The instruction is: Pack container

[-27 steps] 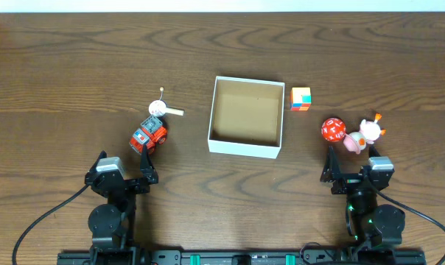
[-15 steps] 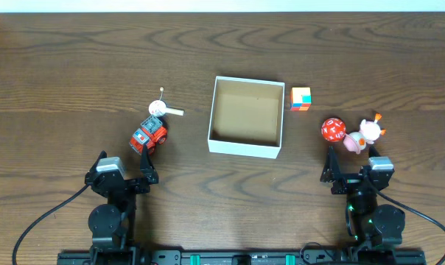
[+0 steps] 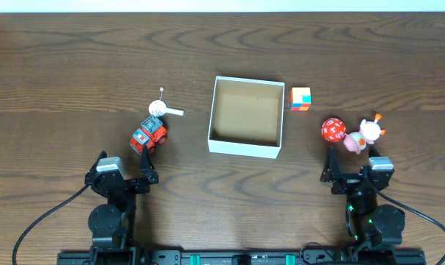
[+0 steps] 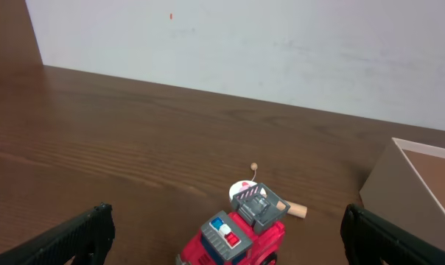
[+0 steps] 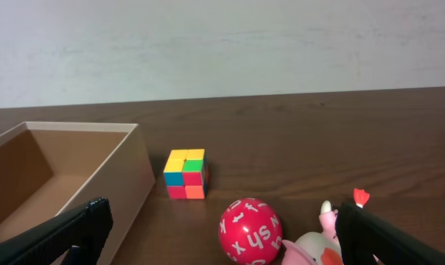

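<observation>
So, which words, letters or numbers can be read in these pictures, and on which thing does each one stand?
"ys", with "h" beside it and a small "f" above: white letters on the red ball, in the right wrist view. Its other letters include an "x"; some curve away and cannot be read.
In the overhead view the ball's marks are too small to read.
Red toy truck, colour cube, container: no text seen.

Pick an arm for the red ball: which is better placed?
Right. The red ball lies just ahead of the open right gripper; the left gripper sits across the container, by the toy truck.
</observation>
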